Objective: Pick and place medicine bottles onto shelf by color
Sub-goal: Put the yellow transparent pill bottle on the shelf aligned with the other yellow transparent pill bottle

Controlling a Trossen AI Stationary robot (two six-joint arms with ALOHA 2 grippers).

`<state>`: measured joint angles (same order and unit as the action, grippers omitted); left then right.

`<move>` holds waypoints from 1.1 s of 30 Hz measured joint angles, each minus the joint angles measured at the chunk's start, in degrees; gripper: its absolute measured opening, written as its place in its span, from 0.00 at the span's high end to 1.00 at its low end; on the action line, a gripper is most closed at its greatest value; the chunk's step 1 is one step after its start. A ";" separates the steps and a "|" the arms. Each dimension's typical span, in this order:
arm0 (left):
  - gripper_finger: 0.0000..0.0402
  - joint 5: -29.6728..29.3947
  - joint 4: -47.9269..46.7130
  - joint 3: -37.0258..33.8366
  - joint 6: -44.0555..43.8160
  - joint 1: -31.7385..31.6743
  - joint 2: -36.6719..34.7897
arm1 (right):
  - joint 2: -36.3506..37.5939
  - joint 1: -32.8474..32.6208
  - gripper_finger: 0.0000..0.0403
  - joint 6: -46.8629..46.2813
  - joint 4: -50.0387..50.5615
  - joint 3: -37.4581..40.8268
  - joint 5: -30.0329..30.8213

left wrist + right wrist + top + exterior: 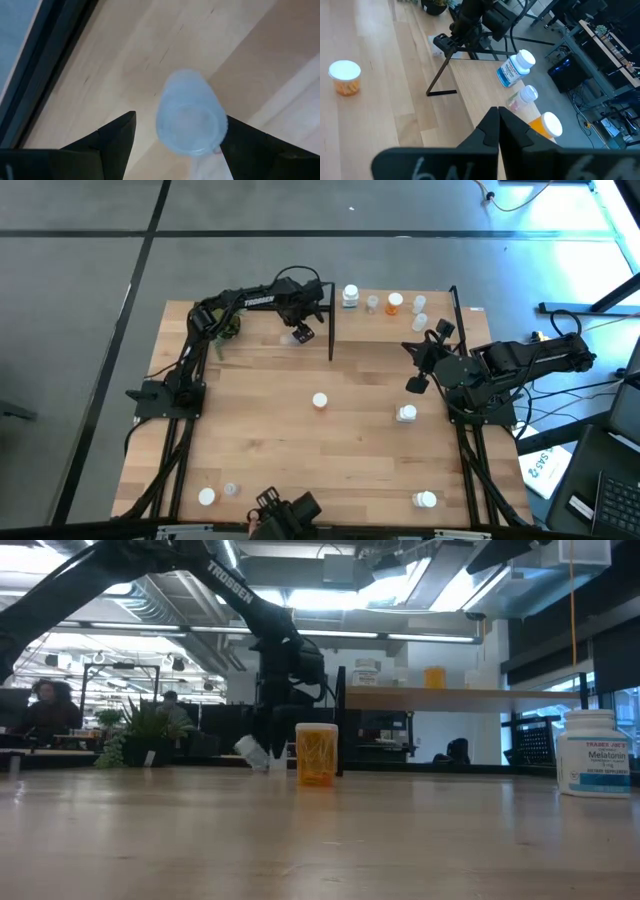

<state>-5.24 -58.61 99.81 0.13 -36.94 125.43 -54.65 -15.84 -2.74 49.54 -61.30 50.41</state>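
Left gripper straddled a clear bottle at the table's far edge, about eleven o'clock from centre.

The bottle was pale, translucent and cylindrical; it stood tilted on the tabletop, long axis leaning off vertical. The jaws stood wide either side of it; contact could not be confirmed. The left arm reached along the far edge to just left of the shelf. The right gripper waited fully closed and empty at three o'clock.
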 joint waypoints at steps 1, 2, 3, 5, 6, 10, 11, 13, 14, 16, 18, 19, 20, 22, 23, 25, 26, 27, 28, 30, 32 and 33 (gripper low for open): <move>0.34 0.01 0.33 0.00 0.31 0.02 0.00 | 0.00 0.00 0.99 0.00 0.01 0.00 0.02; 0.34 0.01 0.42 0.09 0.41 0.04 0.00 | 0.00 0.00 0.99 0.00 0.00 0.00 0.02; 0.34 0.01 0.32 0.34 0.45 0.03 0.00 | 0.00 0.00 0.99 0.00 0.01 0.00 0.02; 0.34 -0.01 0.43 1.16 0.56 -0.01 0.00 | 0.00 0.00 0.99 0.00 0.02 0.00 0.02; 0.34 -0.01 0.52 1.50 0.73 -0.01 0.00 | 0.00 0.02 0.99 0.00 0.02 0.00 0.02; 0.34 0.01 0.58 2.16 1.81 0.04 -0.01 | 0.00 0.00 0.99 0.00 0.02 0.00 0.02; 0.34 0.01 0.54 2.18 1.82 0.09 -0.02 | 0.00 0.00 0.99 0.00 0.02 0.00 0.02; 0.34 0.01 0.30 2.16 1.92 0.10 -0.02 | 0.00 0.00 0.99 0.00 0.02 0.00 0.02; 0.34 0.01 0.36 2.16 1.92 0.10 -0.02 | 0.00 0.00 0.99 0.00 0.02 0.00 0.02; 0.34 0.00 0.71 2.16 1.92 0.10 -0.02 | 0.00 0.02 0.99 -0.02 0.02 0.00 0.04; 0.36 0.00 0.90 2.16 1.92 0.10 -0.02 | 0.00 0.02 0.99 -0.02 0.02 0.00 0.04; 0.37 0.00 0.91 2.16 1.92 0.10 -0.02 | 0.00 0.02 0.99 -0.07 0.02 0.00 0.04; 0.38 0.01 0.89 2.16 1.92 0.10 -0.02 | 0.00 0.02 0.99 -0.13 0.02 0.00 0.02; 0.40 0.01 0.89 2.16 1.92 0.10 -0.02 | 0.00 0.02 0.99 -0.13 0.02 0.00 0.02; 0.42 0.01 0.89 2.16 1.92 0.10 -0.02 | 0.00 0.02 0.99 -0.15 0.02 0.00 0.02; 0.45 0.01 0.87 2.16 1.92 0.10 -0.02 | 0.00 0.02 0.99 -0.15 0.02 0.00 0.02; 0.46 0.01 0.86 2.16 1.92 0.10 -0.02 | 0.00 0.02 0.99 -0.17 0.02 0.00 0.02; 0.48 0.01 0.87 2.16 1.92 0.10 -0.02 | 0.00 0.02 0.99 -0.17 0.02 0.00 0.02; 0.49 0.00 0.86 2.16 1.91 0.10 -0.02 | 0.00 0.02 0.99 -0.17 0.02 0.00 0.02; 0.52 0.01 0.85 2.16 1.92 0.10 -0.02 | 0.00 0.02 0.99 -0.17 0.02 0.00 0.02; 0.55 0.00 0.85 2.16 1.90 0.10 -0.02 | 0.00 0.02 0.99 -0.17 0.02 0.00 0.02; 0.56 0.01 0.84 2.16 1.89 0.10 -0.02 | 0.00 0.02 0.99 -0.17 0.02 0.00 0.02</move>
<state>-5.23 -57.76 101.97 2.02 -36.84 125.40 -54.65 -15.81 -2.92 49.56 -61.30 50.43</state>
